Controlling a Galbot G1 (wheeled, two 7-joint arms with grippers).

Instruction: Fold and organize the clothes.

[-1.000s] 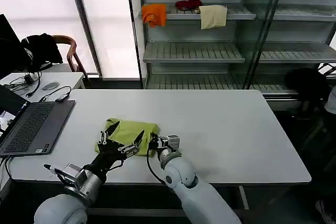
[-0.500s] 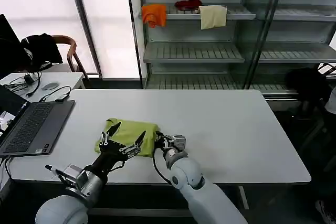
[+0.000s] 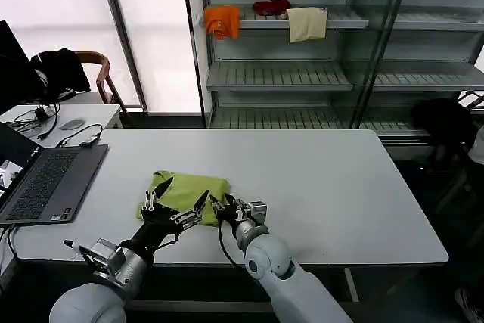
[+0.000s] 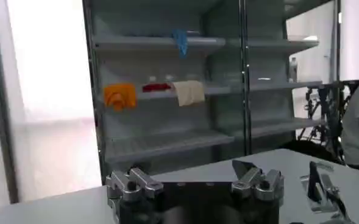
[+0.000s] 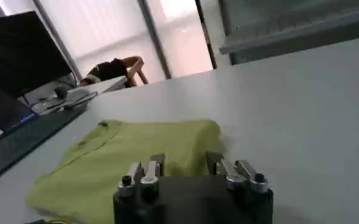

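T-shirt: lime-green T-shirt [image 3: 185, 191] lies folded into a compact, roughly square bundle, flat on the white table [image 3: 333, 187], toward the near-left part of the tabletop. The right wrist view shows its soft, smooth upper surface [image 5: 136, 158] with a collar edge along one side.
Left hand: left hand [image 3: 175, 206] sits at the near edge of the shirt, its dark fingers spread wide apart and angled up over the fabric. It holds nothing.
Right hand: right hand [image 3: 227, 208] is just beside the shirt's near-right corner, its fingers parted and empty, pointing toward the bundle. I cannot tell whether the tips touch the cloth.
Table: a grey laptop [image 3: 45, 183] lies open on the left end, well apart from the shirt.
Behind the table: a metal shelving unit [image 3: 302, 73] stands against the windows. On an upper shelf sit an orange cloth [image 3: 221, 20], a dark red item [image 3: 271, 7] and a cream cloth [image 3: 306, 23].
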